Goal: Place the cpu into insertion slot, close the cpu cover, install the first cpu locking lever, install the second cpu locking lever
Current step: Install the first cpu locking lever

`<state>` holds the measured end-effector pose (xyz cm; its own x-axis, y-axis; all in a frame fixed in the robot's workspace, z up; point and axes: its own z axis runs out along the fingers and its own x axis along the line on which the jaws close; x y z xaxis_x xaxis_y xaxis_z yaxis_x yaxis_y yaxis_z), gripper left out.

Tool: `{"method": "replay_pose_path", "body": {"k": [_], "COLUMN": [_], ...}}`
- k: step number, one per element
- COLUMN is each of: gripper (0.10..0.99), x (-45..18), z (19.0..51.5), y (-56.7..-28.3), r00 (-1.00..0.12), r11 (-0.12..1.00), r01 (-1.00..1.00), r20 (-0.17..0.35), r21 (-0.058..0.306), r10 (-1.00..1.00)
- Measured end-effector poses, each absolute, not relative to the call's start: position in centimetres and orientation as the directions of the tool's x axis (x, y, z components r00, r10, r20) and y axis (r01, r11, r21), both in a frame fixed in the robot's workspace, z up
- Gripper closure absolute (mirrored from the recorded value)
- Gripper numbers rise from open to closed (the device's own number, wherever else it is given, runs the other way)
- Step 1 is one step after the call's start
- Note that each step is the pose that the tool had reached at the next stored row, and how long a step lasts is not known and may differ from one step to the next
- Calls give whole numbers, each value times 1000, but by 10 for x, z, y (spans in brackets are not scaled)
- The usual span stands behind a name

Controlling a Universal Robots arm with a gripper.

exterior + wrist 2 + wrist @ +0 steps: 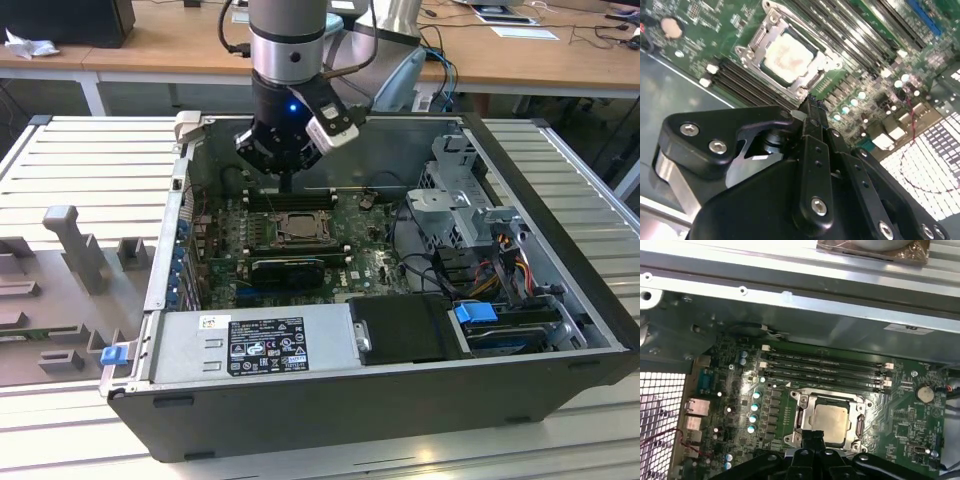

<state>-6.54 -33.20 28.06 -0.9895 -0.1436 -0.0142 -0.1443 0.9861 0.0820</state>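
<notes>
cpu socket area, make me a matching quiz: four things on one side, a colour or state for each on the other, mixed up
Things:
1. cpu
2. cpu cover
3. memory slots
4. round coin battery

States:
A. long, black, in parallel rows
B. silvery disc on the green board
C. pale square, seated in the socket
D. silvery frame lying around the chip

Pairs: 1-C, 2-D, 3-A, 4-B

Open PC case [560, 330], PSU [255, 343], RAM slots [825, 371]
</notes>
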Motion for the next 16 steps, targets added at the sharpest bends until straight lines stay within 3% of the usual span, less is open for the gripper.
{"method": "replay_pose_path", "body": {"k": [16], "gripper": [980], "x": [-108], "z": [262], "y": [-312], "r00": [-994], "r11": [990], "r01": [-114], "r20": [-16], "r21": [84], "r10": [-113]}}
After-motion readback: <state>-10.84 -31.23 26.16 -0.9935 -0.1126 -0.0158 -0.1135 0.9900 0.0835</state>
